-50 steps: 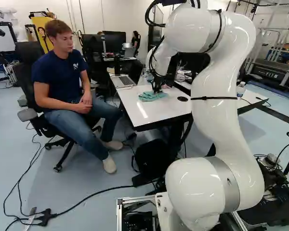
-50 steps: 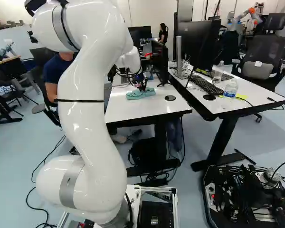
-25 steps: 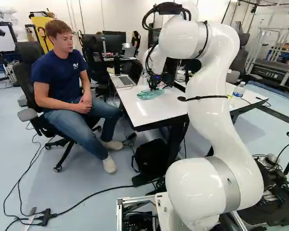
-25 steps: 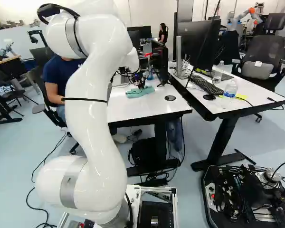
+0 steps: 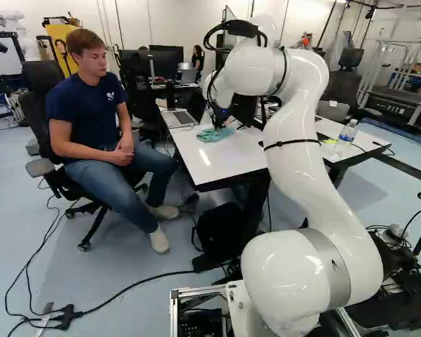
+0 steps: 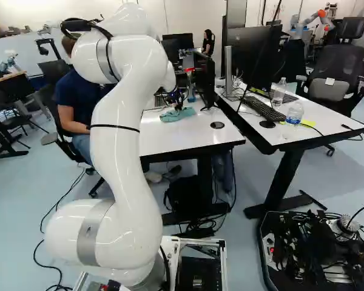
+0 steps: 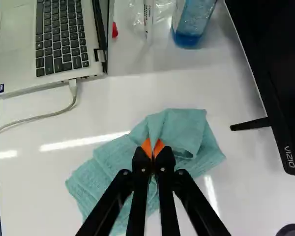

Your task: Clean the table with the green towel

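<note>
White table (image 7: pixel 34 191), with a white arm (image 5: pixel 298 161) reaching over it. A black monitor (image 7: pixel 280 64) and an open laptop (image 7: pixel 17 54) stand on it, well apart. Between them, the green towel (image 7: pixel 105 160) lies bunched and spread on the tabletop, a bottle (image 7: pixel 191 24) beyond it. The gripper (image 7: pixel 153 149) pinches a raised fold of towel between its orange-padded fingers. Wiping seems to be the step in hand; the next stroke calls for light downward contact across bare tabletop, clear of the laptop's cable (image 7: pixel 44 115).
</note>
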### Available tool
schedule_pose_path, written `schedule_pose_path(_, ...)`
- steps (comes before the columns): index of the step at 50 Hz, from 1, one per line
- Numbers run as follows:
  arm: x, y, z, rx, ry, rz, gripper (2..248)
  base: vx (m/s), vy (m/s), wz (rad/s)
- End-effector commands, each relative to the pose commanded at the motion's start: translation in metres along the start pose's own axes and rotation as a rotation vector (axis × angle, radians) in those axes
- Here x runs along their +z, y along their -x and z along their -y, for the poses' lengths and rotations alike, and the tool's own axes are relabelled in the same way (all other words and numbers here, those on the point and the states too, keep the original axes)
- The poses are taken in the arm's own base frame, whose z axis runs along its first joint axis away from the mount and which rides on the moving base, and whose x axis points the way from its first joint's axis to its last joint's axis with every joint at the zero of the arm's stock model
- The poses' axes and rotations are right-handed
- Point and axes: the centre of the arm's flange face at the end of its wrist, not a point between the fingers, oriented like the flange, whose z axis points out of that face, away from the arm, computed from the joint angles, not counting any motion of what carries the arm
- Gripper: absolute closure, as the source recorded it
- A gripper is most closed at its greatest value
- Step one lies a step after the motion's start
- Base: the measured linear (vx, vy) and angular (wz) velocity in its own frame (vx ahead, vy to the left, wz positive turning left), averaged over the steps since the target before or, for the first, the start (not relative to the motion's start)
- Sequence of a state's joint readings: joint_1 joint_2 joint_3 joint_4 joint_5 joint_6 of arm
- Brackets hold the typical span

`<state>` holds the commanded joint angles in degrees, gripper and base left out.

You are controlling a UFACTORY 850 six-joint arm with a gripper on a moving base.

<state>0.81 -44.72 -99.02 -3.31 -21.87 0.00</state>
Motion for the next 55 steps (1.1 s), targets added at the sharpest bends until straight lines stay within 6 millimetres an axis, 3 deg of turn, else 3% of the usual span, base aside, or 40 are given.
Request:
schedule_pose_path(21,0.017,-0.021,0.014,-0.014,-0.008,-0.035,225,0.000,0.000,0.000)
schedule_pose_path(55,-0.016,0.019,0.017,-0.019,-0.013,0.029,225,0.000,0.000,0.000)
